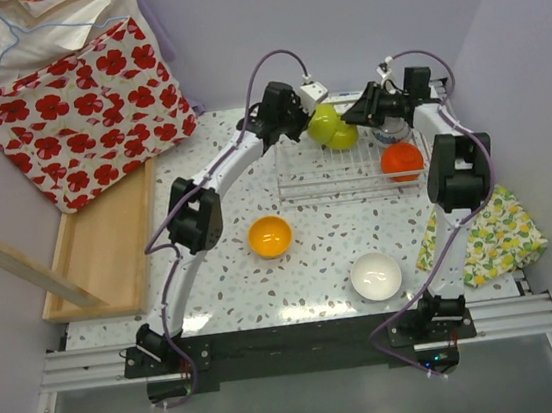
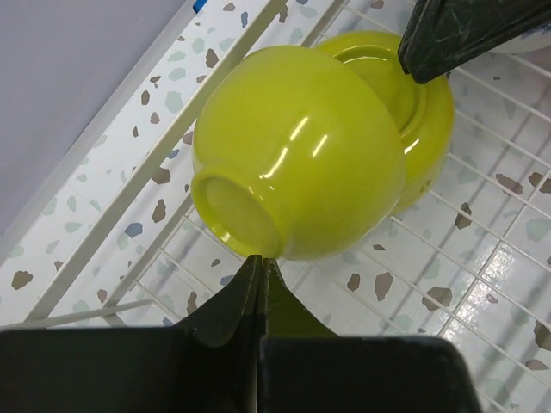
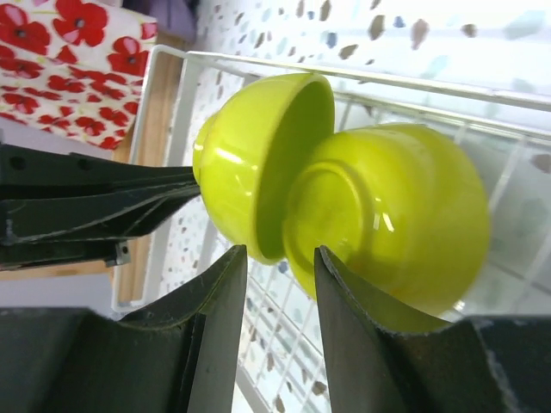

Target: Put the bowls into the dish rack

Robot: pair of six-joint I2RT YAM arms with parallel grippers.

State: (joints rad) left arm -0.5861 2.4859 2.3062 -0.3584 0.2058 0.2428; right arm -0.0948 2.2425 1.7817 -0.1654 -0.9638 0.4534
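Note:
Two lime green bowls (image 1: 332,127) lie on their sides, nested, at the back left of the white wire dish rack (image 1: 354,185). My left gripper (image 1: 302,123) is shut and empty, its tips (image 2: 261,261) touching the outer wall of the nearer lime bowl (image 2: 301,163) beside its foot. My right gripper (image 1: 351,114) is open, its fingers (image 3: 215,318) just right of the two bowls (image 3: 387,224). A red-orange bowl (image 1: 401,161) sits in the rack's right end. An orange-yellow bowl (image 1: 270,235) and a white bowl (image 1: 376,276) stand on the table.
A patterned bowl (image 1: 391,133) is partly hidden behind my right gripper at the rack's back right. A flat wooden tray (image 1: 110,252) and a red-flowered bag (image 1: 70,91) are at the left. A lemon-print cloth (image 1: 496,235) lies at the right edge.

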